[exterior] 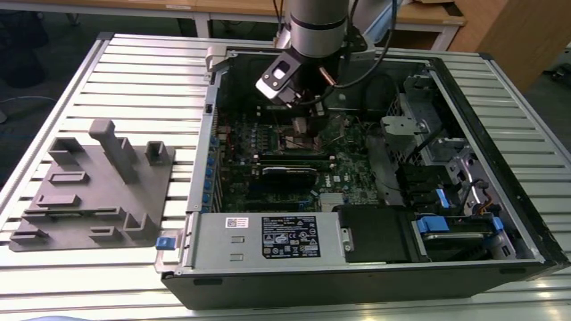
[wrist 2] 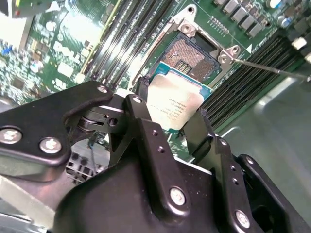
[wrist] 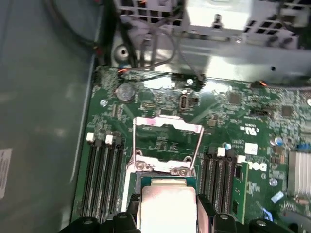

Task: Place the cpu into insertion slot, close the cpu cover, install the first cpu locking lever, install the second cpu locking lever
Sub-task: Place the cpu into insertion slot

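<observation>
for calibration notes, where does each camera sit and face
Exterior view: off the arm, looking down into the open computer case; arm and gripper show.
Second wrist view: at the wrist, looking past black fingers at the socket.
First wrist view: at the wrist, facing the raised cpu cover; fingertips show.
Both wrist views share the gripped cpu.

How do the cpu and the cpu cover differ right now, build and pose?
The cpu is a solid plate with a pale metal top; the cpu cover is an open frame, board visible through its window. The cpu sits gripped in the claw, not seated in the socket; the cpu cover is swung open on its hinge. Both are silvery and roughly square.
</observation>
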### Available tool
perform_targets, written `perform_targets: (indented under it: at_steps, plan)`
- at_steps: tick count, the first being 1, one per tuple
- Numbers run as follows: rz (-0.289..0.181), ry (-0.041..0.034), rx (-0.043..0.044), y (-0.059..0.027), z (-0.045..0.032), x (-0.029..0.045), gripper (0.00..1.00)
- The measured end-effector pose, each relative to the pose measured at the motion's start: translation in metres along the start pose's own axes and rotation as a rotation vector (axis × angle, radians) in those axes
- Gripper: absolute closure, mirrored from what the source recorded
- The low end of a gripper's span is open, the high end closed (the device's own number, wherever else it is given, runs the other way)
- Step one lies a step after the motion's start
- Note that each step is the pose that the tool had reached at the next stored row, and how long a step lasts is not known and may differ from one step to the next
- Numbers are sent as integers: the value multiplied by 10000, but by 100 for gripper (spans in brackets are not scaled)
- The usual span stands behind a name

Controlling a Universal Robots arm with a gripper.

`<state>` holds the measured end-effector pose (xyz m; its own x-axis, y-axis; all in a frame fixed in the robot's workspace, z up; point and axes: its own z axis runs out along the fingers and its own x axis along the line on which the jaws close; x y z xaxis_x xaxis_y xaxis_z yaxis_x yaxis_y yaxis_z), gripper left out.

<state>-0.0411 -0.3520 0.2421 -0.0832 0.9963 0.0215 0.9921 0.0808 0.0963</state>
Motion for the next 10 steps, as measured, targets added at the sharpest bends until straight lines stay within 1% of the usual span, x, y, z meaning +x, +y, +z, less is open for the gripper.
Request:
perform_targets:
  at_steps: [3, 4, 10]
  plan:
    - [551, -52, -13, -1, 5, 0, 46]
    - [610, -57, -13, -1, 5, 0, 46]
    - [616, -58, -16, -5, 10, 1, 46]
